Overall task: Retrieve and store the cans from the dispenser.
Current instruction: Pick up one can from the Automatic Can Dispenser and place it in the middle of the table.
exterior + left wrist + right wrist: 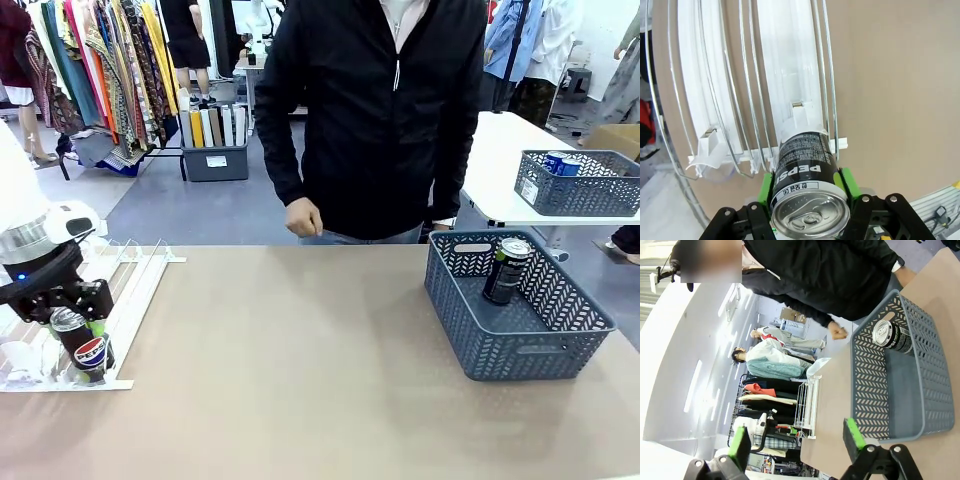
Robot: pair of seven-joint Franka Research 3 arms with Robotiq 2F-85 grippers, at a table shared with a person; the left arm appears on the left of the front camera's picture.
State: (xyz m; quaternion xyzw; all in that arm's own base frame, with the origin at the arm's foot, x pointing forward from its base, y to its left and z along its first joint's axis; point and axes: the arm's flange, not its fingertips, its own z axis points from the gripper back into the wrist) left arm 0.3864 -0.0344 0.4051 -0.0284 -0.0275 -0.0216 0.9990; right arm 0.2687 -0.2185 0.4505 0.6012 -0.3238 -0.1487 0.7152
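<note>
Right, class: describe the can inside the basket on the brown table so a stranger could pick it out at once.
Start at the grey lattice basket on the brown table, on the robot's right. Inside it, toward the far wall, one dark can with a silver top stands upright and alone. The Pepsi can sits across the table at the white dispenser, and two blue cans lie in another basket on the white table behind.

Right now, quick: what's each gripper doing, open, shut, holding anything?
Left gripper: closed on the dark Pepsi-logo drink can at the front of the white wire-railed dispenser.
Right gripper: open, holding nothing.
</note>
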